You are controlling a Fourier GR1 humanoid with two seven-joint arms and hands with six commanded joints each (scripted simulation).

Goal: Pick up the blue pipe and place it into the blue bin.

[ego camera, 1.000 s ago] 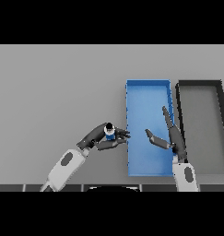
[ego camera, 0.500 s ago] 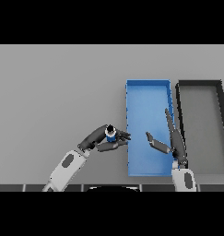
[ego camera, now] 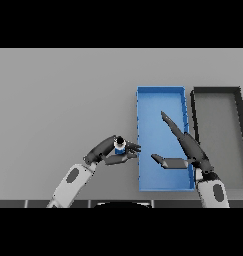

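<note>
We are curling our left hand point(ego camera: 105, 154) fingers point(ego camera: 127, 148) around the blue pipe point(ego camera: 120, 146), holding it above the grey worktop point(ego camera: 63, 100) just left of the blue bin point(ego camera: 160, 95). Our right hand point(ego camera: 190, 150) is hovering over the bin, fingers straight and thumb spread, holding nothing.

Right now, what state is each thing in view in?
blue pipe: held in the left hand, just left of the bin, not yet inside
left hand: fingers curled round the pipe
right hand: open, fingers straight, over the blue bin
blue bin: holds nothing
black bin: holds nothing
</note>
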